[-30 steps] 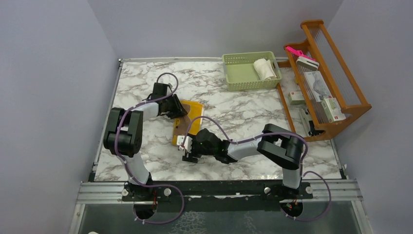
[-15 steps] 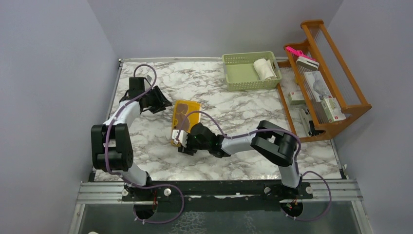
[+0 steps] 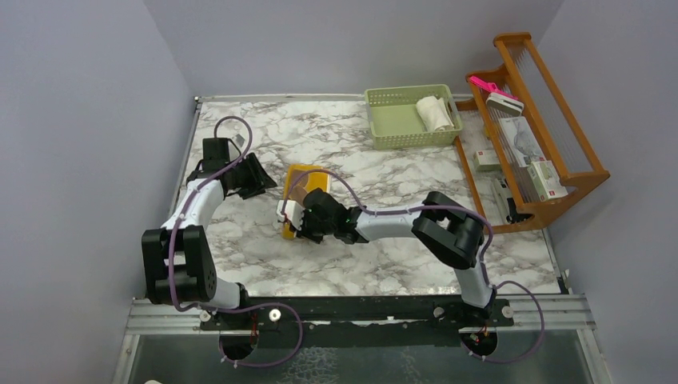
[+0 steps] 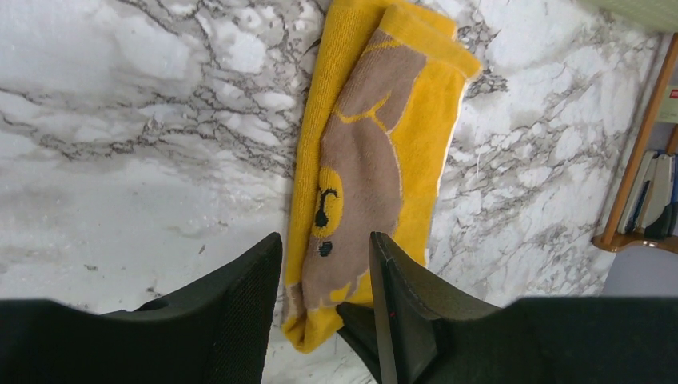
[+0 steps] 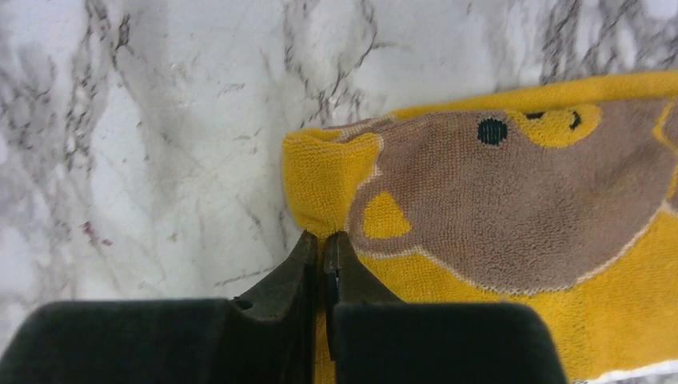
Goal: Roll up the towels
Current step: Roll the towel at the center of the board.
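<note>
Right jaws pinch yellow towel (image 3: 305, 186), centre-left of counter (image 3: 400, 256).
Towel lies folded into a long strip, bear print up, with right jaws closed on its lower-left corner. Left jaws open, just left of it, not touching. White towel (image 3: 434, 113) sits in green basket (image 3: 374, 120), upper right.

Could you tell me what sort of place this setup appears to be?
Likely a robot lab cell dressed as a bathroom counter: marble-look table, green basket holding a rolled white towel, wooden rack of small boxes.
</note>
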{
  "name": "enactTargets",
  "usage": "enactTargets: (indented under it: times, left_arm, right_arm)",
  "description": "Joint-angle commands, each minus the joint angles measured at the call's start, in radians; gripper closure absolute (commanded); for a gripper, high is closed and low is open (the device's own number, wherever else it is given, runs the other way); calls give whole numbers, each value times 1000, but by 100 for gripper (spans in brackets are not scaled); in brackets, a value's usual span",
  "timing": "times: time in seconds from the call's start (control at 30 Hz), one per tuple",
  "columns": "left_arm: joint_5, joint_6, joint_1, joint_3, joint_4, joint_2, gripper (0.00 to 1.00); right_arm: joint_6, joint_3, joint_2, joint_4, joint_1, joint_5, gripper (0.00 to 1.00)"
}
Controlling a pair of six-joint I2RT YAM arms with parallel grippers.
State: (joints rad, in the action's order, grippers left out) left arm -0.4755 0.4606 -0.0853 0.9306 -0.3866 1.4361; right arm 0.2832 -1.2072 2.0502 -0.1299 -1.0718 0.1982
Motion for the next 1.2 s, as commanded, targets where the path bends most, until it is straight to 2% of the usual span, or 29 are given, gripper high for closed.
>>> enactTargets:
  times: [0.0,0.1,0.2,0.33,0.5,0.6,0.73,0.97,1.07,1.17]
  left_arm:
    - [-34,-45,-7,-40,-34,-76,53]
    - [-39,-56,-7,-70,-51,-133,50]
    - [-38,-58,-8,-96,-66,-175,49]
    - [-72,-43,-8,-130,-68,-215,49]
    - [-155,-1,-8,-175,-68,-278,49]
    - [-234,35,-8,-217,-47,-317,56]
    - [-318,66,0,-277,-16,-351,66]
    - [-387,151,41,-382,103,-362,69]
    - [-398,216,90,-419,217,-336,72]
    - [-345,256,171,-427,275,-299,73]
  right_arm:
    - [-123,-19,-7,372,8,85,99]
    - [-195,-112,-22,512,12,186,99]
    - [-253,-177,-29,580,37,306,99]
    - [-324,-270,12,622,102,453,99]
    - [-430,-348,99,592,209,692,99]
    - [-463,-425,185,621,255,782,99]
    - [-461,-511,288,665,278,829,99]
    - [-472,-551,382,655,285,849,99]
    - [-484,-551,407,646,291,844,99]
    - [-498,-552,428,640,301,845,99]
